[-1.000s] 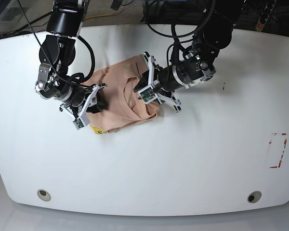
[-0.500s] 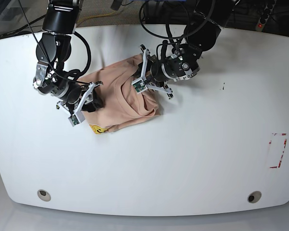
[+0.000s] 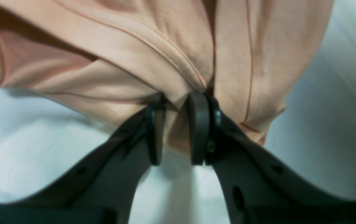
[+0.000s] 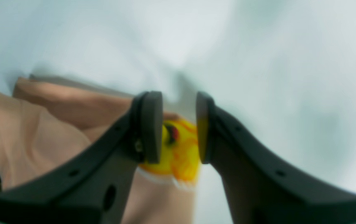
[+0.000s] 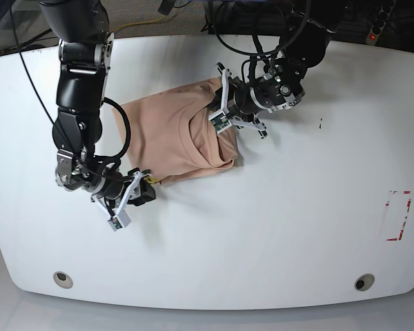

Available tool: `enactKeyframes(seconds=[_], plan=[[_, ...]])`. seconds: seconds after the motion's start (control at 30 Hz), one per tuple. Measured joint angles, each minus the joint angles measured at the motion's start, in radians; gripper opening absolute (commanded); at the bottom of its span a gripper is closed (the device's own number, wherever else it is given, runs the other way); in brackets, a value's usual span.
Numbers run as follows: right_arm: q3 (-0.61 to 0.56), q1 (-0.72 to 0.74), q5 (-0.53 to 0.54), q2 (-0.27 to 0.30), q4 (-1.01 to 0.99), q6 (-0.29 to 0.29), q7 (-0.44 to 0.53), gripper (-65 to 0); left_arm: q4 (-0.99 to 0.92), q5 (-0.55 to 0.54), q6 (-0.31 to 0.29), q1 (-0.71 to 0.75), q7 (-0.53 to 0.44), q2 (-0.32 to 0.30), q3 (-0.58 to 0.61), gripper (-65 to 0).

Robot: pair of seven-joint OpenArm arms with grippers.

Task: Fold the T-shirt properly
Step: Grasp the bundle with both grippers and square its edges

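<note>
The T-shirt (image 5: 169, 141) lies bunched on the white counter (image 5: 276, 234), toward the far edge and left of the middle in the base view, with its upper layer folded over into a rough rectangle.

The left pincer (image 3: 174, 130) comes in at the shirt's far right corner. In its wrist view the two dark fingers (image 3: 198, 127) stand close together with a thick ridge of peach cloth squeezed between them, so it has hold of the shirt (a hemmed seam runs right down into the grip). White counter shows on either side of the gathered cloth.

The right pincer (image 4: 179, 127) is at the shirt's near left corner, well above the counter surface. Its wrist view is blurred, but the fingers are parted by a narrow gap, and the yellow smiley patch (image 4: 181, 149) with its dark eye shows in that gap. Whether the fingers actually pinch the cloth there cannot be told. Peach fabric spreads away to the left of that pincer.
</note>
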Motion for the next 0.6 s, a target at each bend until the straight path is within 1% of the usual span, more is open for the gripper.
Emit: enactKeyframes(seconds=[0.13, 0.17, 0.23, 0.3, 0.43, 0.5, 0.6], plan=[[-0.138, 0.048, 0.006, 0.008, -0.159, 0.000, 0.149, -46.9, 0.001, 0.000, 0.000, 0.003, 0.000, -0.003, -0.002, -52.5], [-0.172, 0.053, 0.016, 0.014, -0.197, 0.003, 0.212, -46.9, 0.002, 0.000, 0.000, 0.005, -0.003, -0.004, -0.002, -52.5], [-0.219, 0.053, 0.021, 0.024, -0.249, 0.005, 0.271, -46.9, 0.003, 0.000, 0.000, 0.003, -0.003, -0.009, -0.002, -52.5], [-0.248, 0.040, 0.021, 0.050, -0.274, 0.011, 0.308, -46.9, 0.004, -0.005, 0.000, 0.002, -0.010, -0.028, 0.000, -52.5], [-0.249, -0.002, 0.037, 0.106, -0.272, 0.012, 0.340, -47.1, 0.006, -0.015, -0.010, -0.018, -0.017, -0.066, 0.000, -52.5], [-0.249, -0.029, 0.043, 0.135, -0.236, 0.012, 0.343, -47.1, 0.005, -0.003, -0.008, -0.045, 0.002, -0.078, 0.003, -52.5], [-0.233, -0.106, 0.031, 0.162, -0.132, 0.003, 0.343, -47.1, 0.002, 0.006, -0.006, -0.080, 0.018, -0.108, 0.001, -52.5]])
